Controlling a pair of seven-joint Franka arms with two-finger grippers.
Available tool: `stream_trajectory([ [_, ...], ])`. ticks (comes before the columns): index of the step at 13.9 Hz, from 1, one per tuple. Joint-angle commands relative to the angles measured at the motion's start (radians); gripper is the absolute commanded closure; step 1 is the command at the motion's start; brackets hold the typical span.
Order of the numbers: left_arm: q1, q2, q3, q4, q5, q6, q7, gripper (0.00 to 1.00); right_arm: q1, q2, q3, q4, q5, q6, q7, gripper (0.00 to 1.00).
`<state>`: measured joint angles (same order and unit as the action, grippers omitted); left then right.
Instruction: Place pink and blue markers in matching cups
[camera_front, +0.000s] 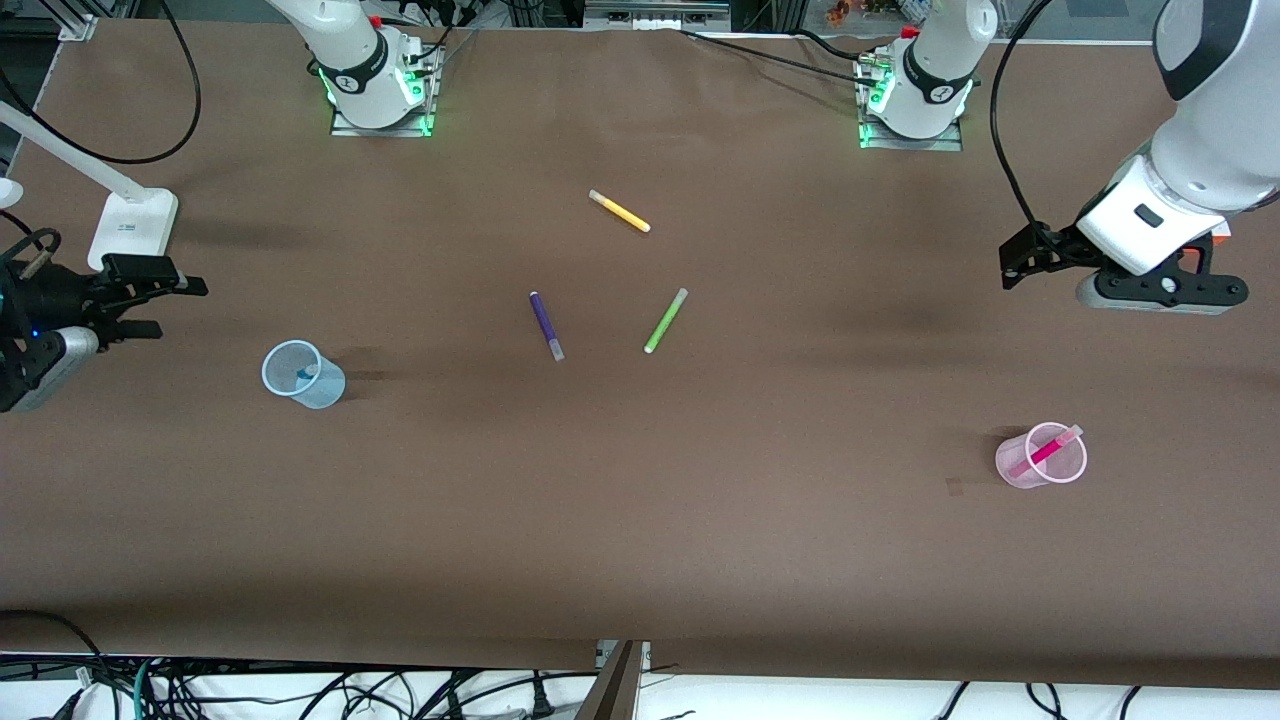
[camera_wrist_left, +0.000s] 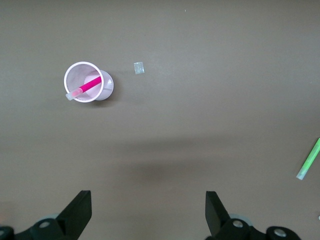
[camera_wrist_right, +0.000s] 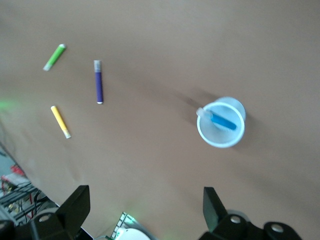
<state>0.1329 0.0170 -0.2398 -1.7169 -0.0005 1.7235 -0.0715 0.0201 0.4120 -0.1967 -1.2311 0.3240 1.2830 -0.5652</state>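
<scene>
Your pink marker (camera_front: 1047, 452) leans inside the pink cup (camera_front: 1014, 468) toward the left arm's end of the table (camera_front: 640, 540), at about four o'clock from the table's middle; the blue marker (camera_wrist_right: 223, 122) stands in the blue cup (camera_front: 318, 386) at nine o'clock. Purple (camera_front: 546, 324), green (camera_front: 665, 320) and yellow (camera_front: 620, 211) pens lie between. Your left gripper (camera_wrist_left: 147, 210) and right gripper (camera_wrist_right: 145, 210) hang wide open above the table's ends.

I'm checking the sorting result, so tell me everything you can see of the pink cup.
The pink cup is small, translucent pale pink plastic with a round rim, standing upright on the brown table toward the left arm's end. The pink marker leans inside it, pale cap poking over the rim. No gripper touches it.
</scene>
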Motion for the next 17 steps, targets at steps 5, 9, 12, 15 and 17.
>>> stream_trajectory([
  [5,-0.094,-0.022,0.146,0.005,-0.042,-0.021,0.091,0.0,0.017,-0.261,0.184,-0.232,-0.278,0.041,0.514,0.0],
  [9,-0.095,-0.022,0.152,0.007,-0.042,-0.027,0.094,0.0,0.017,-0.401,0.184,-0.404,-0.286,0.118,0.525,0.0],
  [12,-0.092,-0.022,0.152,0.007,-0.044,-0.027,0.095,0.0,0.017,-0.465,0.171,-0.395,-0.365,0.122,0.533,0.0],
  [15,-0.093,-0.022,0.148,0.005,-0.044,-0.028,0.095,0.0,0.017,-0.476,0.151,-0.398,-0.37,0.133,0.519,0.0],
  [17,-0.093,-0.022,0.148,0.007,-0.044,-0.028,0.095,0.0,0.017,-0.476,0.149,-0.395,-0.361,0.128,0.533,0.0],
])
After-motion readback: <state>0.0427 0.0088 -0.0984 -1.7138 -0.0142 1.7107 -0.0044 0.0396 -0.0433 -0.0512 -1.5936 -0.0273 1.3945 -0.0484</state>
